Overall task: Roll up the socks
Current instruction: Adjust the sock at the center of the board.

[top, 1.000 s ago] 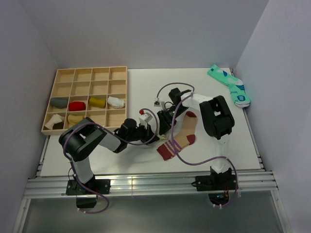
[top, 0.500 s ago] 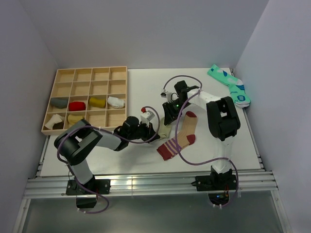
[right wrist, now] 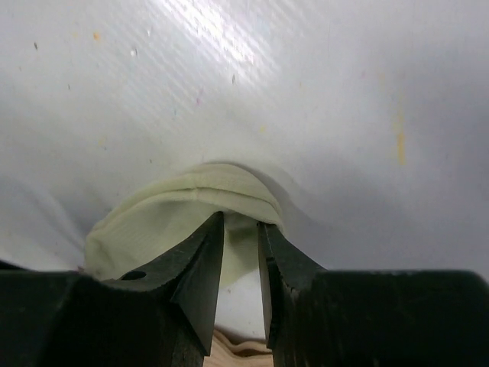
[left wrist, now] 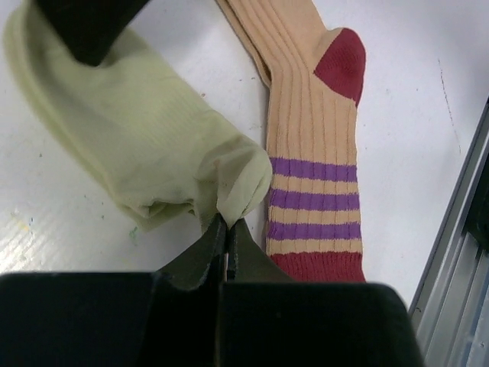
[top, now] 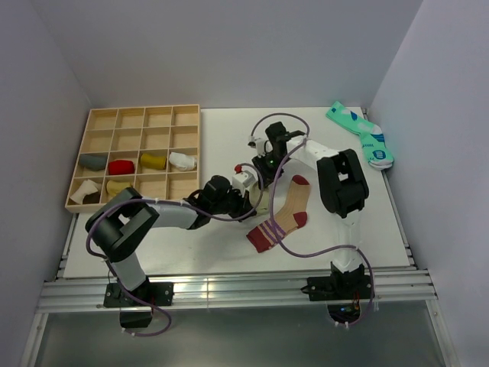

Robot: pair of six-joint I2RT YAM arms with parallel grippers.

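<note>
Jaws of the left gripper (left wrist: pixel 227 229) are pressed fully together, and they pinch a raised corner of the pale green sock (left wrist: pixel 153 138) between their tips. Jaws of the right gripper (right wrist: pixel 239 222) stand only a little apart. The folded edge at the other end of this same sock sits between their tips, but it cannot be told whether they already squeeze the fabric or only touch it.

The tan sock (left wrist: pixel 309 130) lies flat on the white table (left wrist: pixel 412 99). It has a maroon heel, a maroon band at the cuff and purple stripes above this band. Seen from above, its cuff points toward the arm bases and its toe points away from them.

The pale green sock lies just beside the tan sock, on the side that faces the wooden tray (top: pixel 141 108). It is crumpled and partly lifted at the pinched corner, and this corner reaches the striped part of the tan sock. The left gripper is at the cuff end of the tan sock, the right gripper nearer to its toe end.

The tray stands well apart from the tan sock and holds several rolled socks (top: pixel 153 161) in its compartments. On the opposite side of the tan sock, far from it, lies a pair of teal socks (top: pixel 363 136).
</note>
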